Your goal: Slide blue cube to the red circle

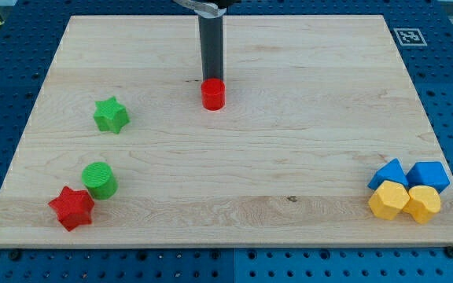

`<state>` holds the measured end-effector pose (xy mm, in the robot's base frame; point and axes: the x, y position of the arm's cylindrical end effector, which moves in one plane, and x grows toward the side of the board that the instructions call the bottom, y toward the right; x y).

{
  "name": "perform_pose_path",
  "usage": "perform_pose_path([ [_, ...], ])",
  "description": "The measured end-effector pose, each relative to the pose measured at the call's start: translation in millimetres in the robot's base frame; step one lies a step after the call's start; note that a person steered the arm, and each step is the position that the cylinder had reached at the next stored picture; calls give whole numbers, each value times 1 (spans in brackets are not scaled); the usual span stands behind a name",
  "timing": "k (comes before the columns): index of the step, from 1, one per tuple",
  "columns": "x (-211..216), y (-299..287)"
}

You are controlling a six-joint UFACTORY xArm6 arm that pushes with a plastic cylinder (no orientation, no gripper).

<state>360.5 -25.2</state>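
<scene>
The blue cube (430, 174) sits near the view's bottom right corner of the wooden board (289, 134), in a tight cluster with another blue block (389, 172) on its left. The red circle, a short red cylinder (213, 94), stands in the upper middle of the board. My dark rod comes down from the view's top, and my tip (211, 79) rests just above the red cylinder, touching or almost touching it. The tip is far from the blue cube, up and to the view's left of it.
Two yellow blocks (388, 200) (423, 203) lie directly below the blue ones, touching them. A green star (111, 115) is at the left. A green cylinder (99, 179) and a red star (71, 207) sit together at the bottom left.
</scene>
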Motion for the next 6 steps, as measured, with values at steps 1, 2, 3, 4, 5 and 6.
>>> perform_pose_path([
  [1,-22,0],
  [2,-41,-24],
  [3,-49,-54],
  [4,-49,-85],
  [5,-49,-102],
  [6,-49,-102],
])
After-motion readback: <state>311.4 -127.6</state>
